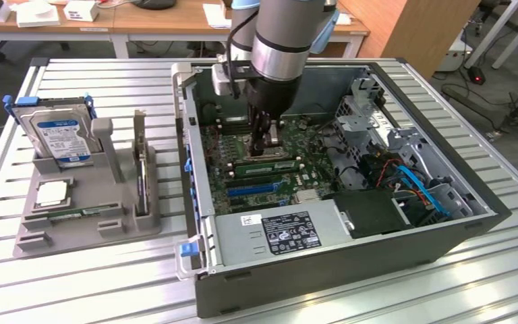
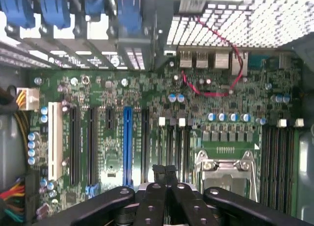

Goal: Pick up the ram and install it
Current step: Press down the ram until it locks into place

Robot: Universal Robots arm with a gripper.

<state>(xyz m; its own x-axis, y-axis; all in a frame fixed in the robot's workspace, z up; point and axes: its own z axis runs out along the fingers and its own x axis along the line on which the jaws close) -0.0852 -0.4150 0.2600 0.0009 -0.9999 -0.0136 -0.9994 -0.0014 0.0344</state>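
Note:
The ram [image 1: 261,164] is a thin green stick standing on edge along a memory slot on the motherboard [image 1: 232,145] inside the open computer case [image 1: 331,270]. My gripper [image 1: 267,150] hangs straight down into the case, right above the middle of the ram's top edge. I cannot tell whether it touches the stick. In the wrist view the two black fingers [image 2: 156,196] are closed against each other with no gap, and my gripper [image 2: 165,171] sits over the memory slots beside the CPU socket [image 2: 225,169]. The ram is hidden under the fingers there.
On the exterior view's left, a grey holder tray [image 1: 88,226] carries the silver hard drive [image 1: 61,135] and the upright expansion card [image 1: 139,158]. Inside the case, the power supply [image 1: 282,229] and a drive cage with blue cables [image 1: 421,189] crowd the board. A blue card slot [image 2: 127,147] lies nearby.

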